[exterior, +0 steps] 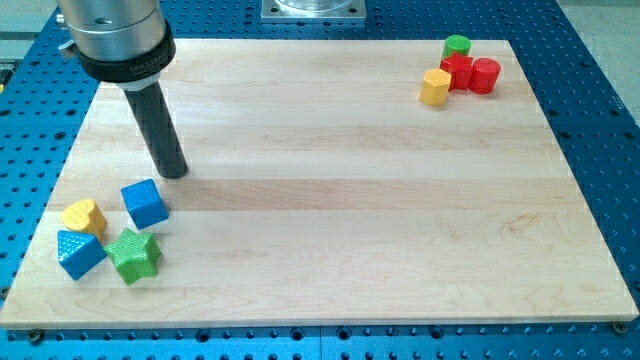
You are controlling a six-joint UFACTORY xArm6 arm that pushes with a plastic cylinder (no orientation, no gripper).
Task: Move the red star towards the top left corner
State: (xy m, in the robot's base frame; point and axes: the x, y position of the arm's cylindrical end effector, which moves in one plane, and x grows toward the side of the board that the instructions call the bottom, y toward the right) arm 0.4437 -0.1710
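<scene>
The red star (pixel 457 70) sits near the view's top right corner of the wooden board (pixel 330 180), packed between a green cylinder (pixel 457 45) above it, a red cylinder (pixel 485 75) on its right and a yellow hexagonal block (pixel 435 87) at its lower left. My tip (pixel 173 170) rests on the board at the view's left, far from the red star. It stands just beyond a blue cube (pixel 145 203).
At the view's bottom left lie a yellow heart-shaped block (pixel 83 216), a blue block (pixel 80 253) and a green star (pixel 134 254). A blue perforated table (pixel 600 120) surrounds the board.
</scene>
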